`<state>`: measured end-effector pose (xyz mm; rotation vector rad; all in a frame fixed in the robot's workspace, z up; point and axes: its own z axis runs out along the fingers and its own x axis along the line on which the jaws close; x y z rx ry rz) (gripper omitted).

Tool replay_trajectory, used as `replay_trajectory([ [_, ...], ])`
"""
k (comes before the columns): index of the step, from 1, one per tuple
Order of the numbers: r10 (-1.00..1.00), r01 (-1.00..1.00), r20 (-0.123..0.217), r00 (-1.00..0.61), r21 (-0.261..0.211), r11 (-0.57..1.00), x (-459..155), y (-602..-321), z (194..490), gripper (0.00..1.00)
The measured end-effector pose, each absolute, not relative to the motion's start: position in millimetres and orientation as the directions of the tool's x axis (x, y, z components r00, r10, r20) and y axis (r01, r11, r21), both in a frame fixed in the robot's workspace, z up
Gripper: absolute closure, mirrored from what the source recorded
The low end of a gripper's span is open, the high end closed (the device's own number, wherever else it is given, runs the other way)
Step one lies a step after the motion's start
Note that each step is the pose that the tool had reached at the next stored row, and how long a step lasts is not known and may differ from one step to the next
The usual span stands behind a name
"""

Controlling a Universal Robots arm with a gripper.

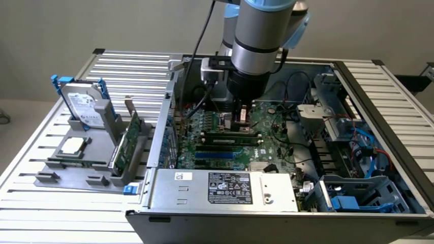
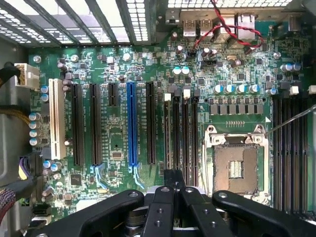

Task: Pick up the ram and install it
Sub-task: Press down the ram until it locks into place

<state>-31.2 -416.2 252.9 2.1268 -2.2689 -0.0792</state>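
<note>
The ram point(image 1: 227, 133), a narrow green stick with black chips, lies along a memory slot on the motherboard point(image 1: 275, 145) inside the open computer case. My gripper point(image 1: 243, 122) hangs straight down over the stick's right half, its tips just above or touching it; I cannot tell which. In the wrist view the gripper point(image 2: 174, 174) has its fingers closed together, with nothing visible between them. It points at the row of black memory slots point(image 2: 180, 133) next to the empty CPU socket point(image 2: 236, 165). I cannot pick out the stick among those slots there.
A grey fixture point(image 1: 74, 170) to the exterior view's left of the case holds a hard drive point(image 1: 85, 104), a processor chip point(image 1: 73, 146) and a tall green expansion card point(image 1: 129, 140). The power supply point(image 1: 227, 188) lines the case's near side, and drive cages with cables point(image 1: 359, 137) stand on the exterior view's right.
</note>
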Motion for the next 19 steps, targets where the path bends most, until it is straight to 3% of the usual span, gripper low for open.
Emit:
replay_trajectory([
  [19,-0.933,-0.932,-0.013,-0.36,0.053,0.359,-31.2,-416.2,247.1,0.89],
])
